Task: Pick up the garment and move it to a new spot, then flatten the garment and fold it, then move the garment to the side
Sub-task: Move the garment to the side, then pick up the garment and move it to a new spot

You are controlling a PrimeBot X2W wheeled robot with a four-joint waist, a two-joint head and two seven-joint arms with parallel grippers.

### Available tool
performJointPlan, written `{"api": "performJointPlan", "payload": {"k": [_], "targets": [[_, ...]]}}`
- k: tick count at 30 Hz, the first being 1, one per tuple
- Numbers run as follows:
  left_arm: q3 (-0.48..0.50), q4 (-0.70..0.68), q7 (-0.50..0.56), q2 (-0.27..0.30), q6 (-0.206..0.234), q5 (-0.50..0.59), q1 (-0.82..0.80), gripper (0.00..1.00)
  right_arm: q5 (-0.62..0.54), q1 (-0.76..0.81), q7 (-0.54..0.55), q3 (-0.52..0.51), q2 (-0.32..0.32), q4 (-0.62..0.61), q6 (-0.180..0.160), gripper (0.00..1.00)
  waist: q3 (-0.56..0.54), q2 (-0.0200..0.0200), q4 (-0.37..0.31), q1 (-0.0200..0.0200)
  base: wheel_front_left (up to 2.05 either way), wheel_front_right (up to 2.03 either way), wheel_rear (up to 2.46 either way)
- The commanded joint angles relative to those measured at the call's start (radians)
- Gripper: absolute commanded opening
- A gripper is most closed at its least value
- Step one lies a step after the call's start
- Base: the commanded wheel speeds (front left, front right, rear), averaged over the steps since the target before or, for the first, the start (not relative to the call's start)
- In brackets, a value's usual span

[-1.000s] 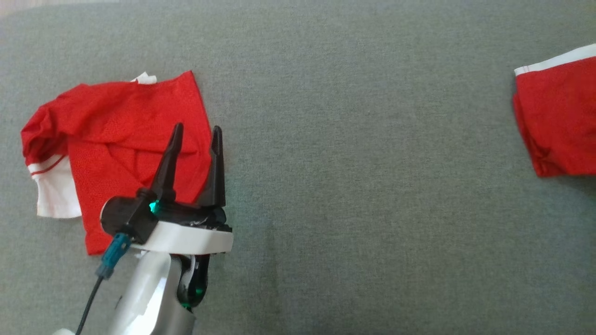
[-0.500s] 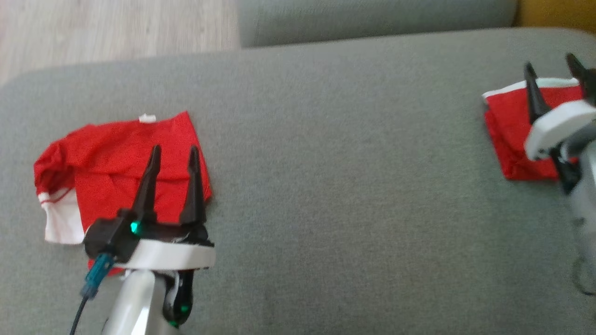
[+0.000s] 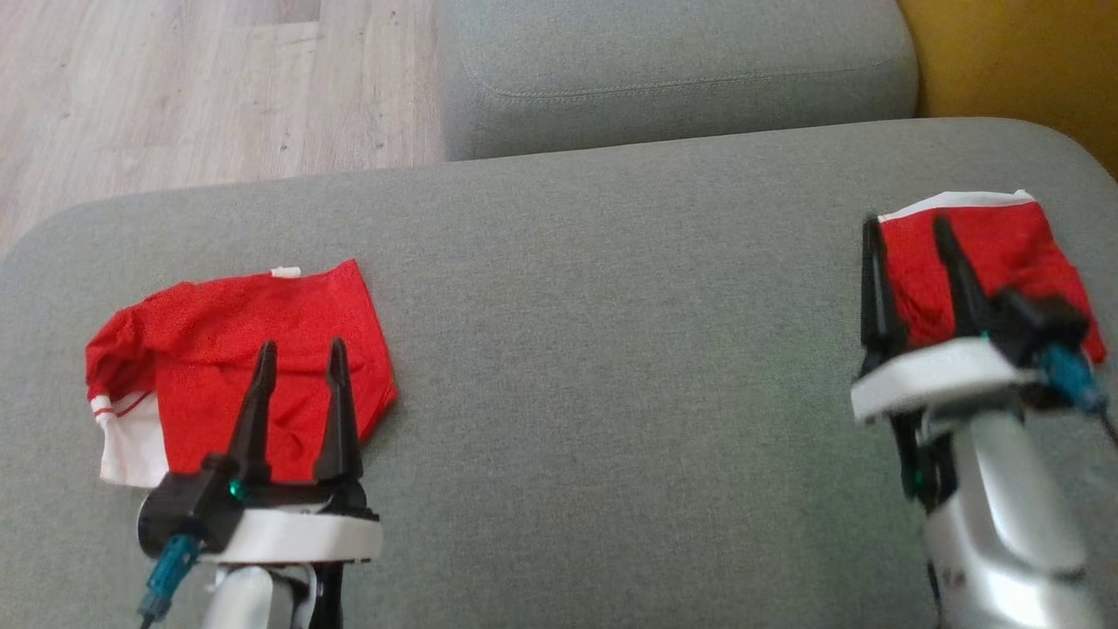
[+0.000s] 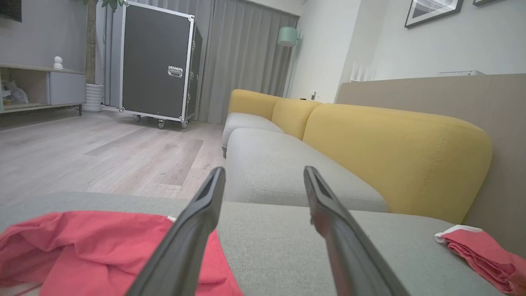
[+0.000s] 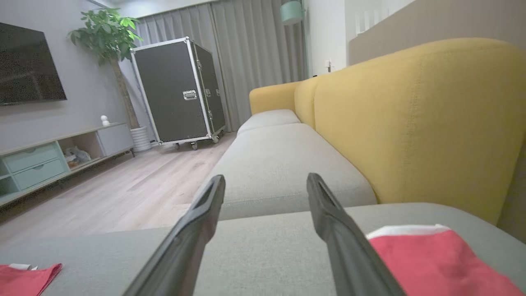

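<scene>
Grey sofa seat (image 3: pixel 611 306), bearing:
- crumpled red garment (image 3: pixel 218 332), white trim, left side
- folded red garment (image 3: pixel 1004 245), white edge, far right
- left claw (image 3: pixel 301 346), fingers spread, over the crumpled piece
- right claw (image 3: pixel 906 220), fingers spread, over the folded piece's left edge

Wood floor (image 3: pixel 175 87) beyond.

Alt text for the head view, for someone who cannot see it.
A rumpled red garment lies at left and a folded red garment at right on a grey sofa seat. The left pincer and right pincer, one by each garment, are open and hold nothing.
</scene>
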Motion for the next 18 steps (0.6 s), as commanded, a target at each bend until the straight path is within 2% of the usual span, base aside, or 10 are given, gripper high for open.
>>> {"api": "performJointPlan", "payload": {"k": [1,10,18], "targets": [[0.041,-0.018,-0.005,0.008,0.006,0.008,-0.018,1.0,0.002,0.054,-0.013,0.018,0.016,-0.086,-0.001,1.0,0.003,-0.0001,0.003,0.0002,0.0,0.0,0.0],[0.037,0.006,-0.005,0.008,0.007,-0.002,0.014,1.0,0.047,0.25,-0.013,0.058,0.02,-0.196,-0.001,1.0,0.011,-0.0001,0.008,0.0002,0.0,0.0,0.0],[0.034,0.0,-0.005,0.008,0.02,-0.012,0.026,1.0,0.055,0.279,-0.013,0.062,0.02,-0.228,-0.001,1.0,0.01,-0.0001,0.007,0.0002,0.0,0.0,0.0]]}}
